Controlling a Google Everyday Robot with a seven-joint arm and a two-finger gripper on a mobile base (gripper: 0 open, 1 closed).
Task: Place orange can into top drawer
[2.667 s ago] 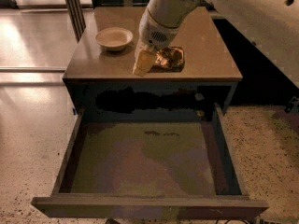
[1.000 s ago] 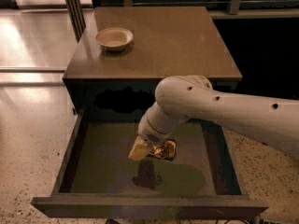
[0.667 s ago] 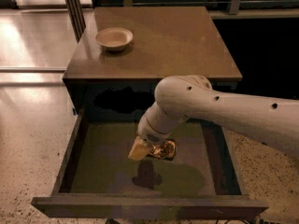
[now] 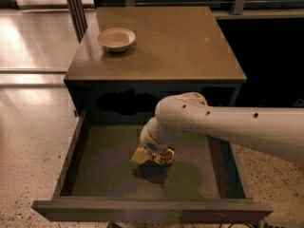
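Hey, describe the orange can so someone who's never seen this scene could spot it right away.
Find the brown cabinet with its top drawer pulled open. Over the drawer's floor, near the middle, the gripper holds the orange can. It is the only shiny orange-gold thing here; the cream bowl sits up on the cabinet top.

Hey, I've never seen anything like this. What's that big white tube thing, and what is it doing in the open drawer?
The white tube is a robot's arm. A single camera looks down on a cabinet from its front. The arm's end reaches into the open top drawer. There sits the gripper, with two fingers closed on a shiny orange can. The can casts a shadow on the drawer floor, so it seems to hang just above it. On the cabinet top sits a cream bowl.
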